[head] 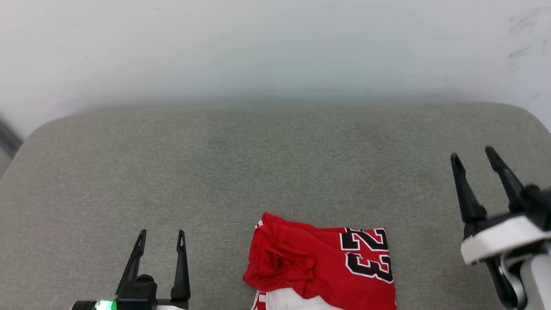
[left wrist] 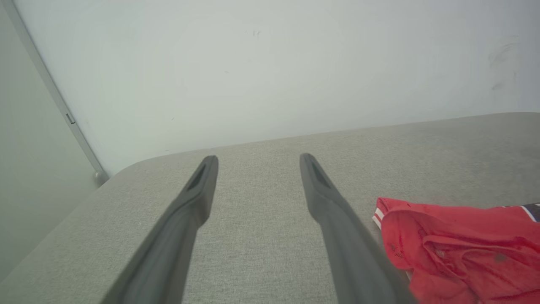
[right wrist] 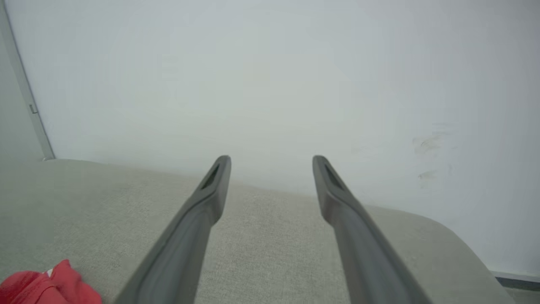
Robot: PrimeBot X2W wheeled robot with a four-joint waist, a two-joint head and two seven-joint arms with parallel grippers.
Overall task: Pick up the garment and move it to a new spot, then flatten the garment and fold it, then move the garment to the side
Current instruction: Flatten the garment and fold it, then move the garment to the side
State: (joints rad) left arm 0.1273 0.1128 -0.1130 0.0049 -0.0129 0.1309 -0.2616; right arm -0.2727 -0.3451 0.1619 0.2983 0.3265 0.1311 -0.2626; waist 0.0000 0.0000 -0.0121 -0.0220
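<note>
Near the front edge of the grey fabric surface (head: 258, 163), the red jersey T-shirt (head: 318, 267) lies in a rumpled, folded bundle, its black "23" print facing up and a white part showing at the bottom. To its left, the left gripper (head: 161, 234) has its fingers spread and empty. Well off to the right, the right gripper (head: 473, 154) has its fingers equally spread, holding nothing.

The jersey (head: 310, 262) is red, with a black, white-edged 23 and red-and-white striped trim. The cushion (head: 258, 172) is speckled grey-beige, and the wall (head: 258, 43) is white.
</note>
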